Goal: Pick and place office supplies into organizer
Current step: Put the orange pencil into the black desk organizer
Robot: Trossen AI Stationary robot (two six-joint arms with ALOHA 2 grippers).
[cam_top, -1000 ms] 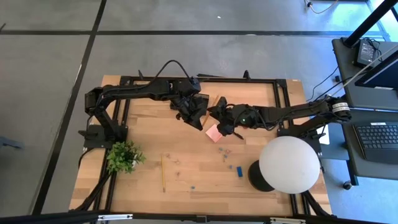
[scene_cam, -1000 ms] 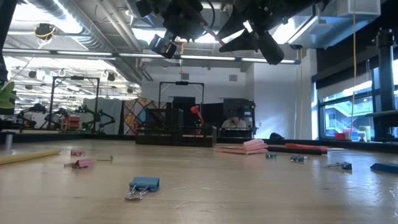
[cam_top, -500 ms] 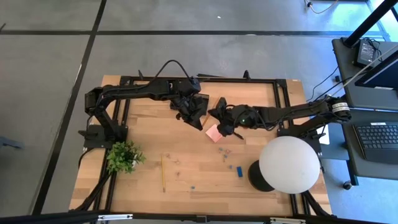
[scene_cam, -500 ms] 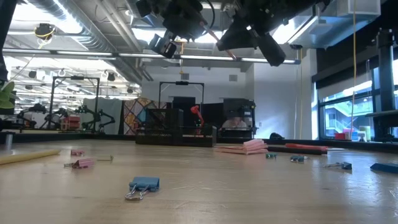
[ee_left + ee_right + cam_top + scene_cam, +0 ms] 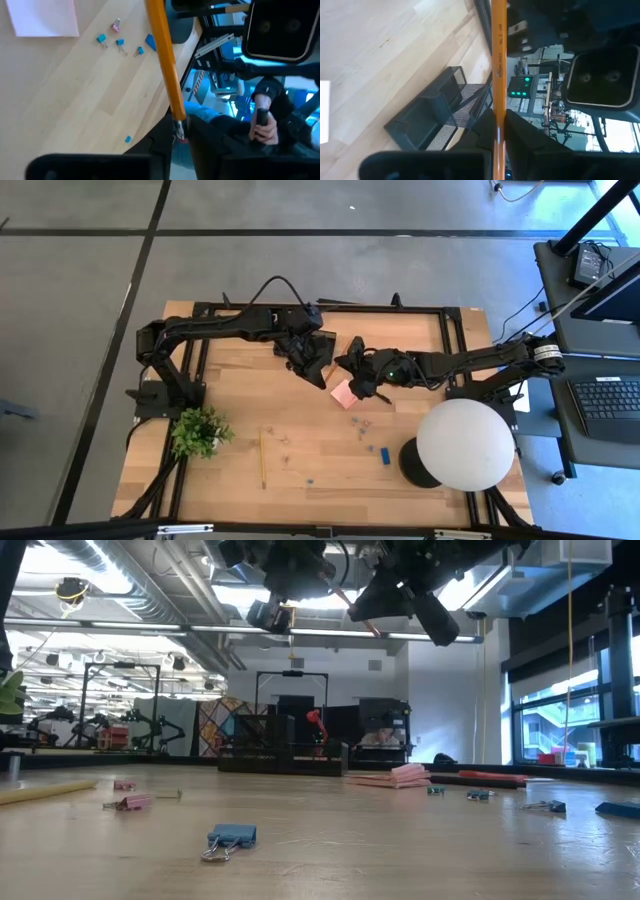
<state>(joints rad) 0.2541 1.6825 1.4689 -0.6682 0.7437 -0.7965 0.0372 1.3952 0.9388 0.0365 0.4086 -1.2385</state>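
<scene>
An orange pencil (image 5: 499, 60) hangs high above the table between both arms. My right gripper (image 5: 499, 125) is shut on it. The pencil's eraser end (image 5: 179, 134) sits at my left gripper (image 5: 180, 142). In the high view my left gripper (image 5: 302, 352) and my right gripper (image 5: 354, 366) meet over the table's far middle. The black mesh organizer (image 5: 432, 117) stands on the table below them. A pink sticky pad (image 5: 344, 393), small clips (image 5: 360, 425), a blue block (image 5: 384, 454) and a second pencil (image 5: 262, 458) lie flat on the wood. My right gripper pinches the pencil's shaft (image 5: 499, 112) between its two fingers. The shaft runs on past the fingers both ways. The pencil is lifted clear of the table, above the organizer, and shows as a thin slanted line in the low view (image 5: 362, 618).
A white globe lamp (image 5: 465, 442) on a round black base stands at the near right. A green potted plant (image 5: 200, 430) sits at the near left. Clips (image 5: 232, 838) lie near the low camera. A person's hand (image 5: 264, 125) shows beyond the table.
My right gripper has shut on the pencil; its fingers stood apart a second ago. My left gripper has rolled a little about its own axis. Both arms have kept their place.
</scene>
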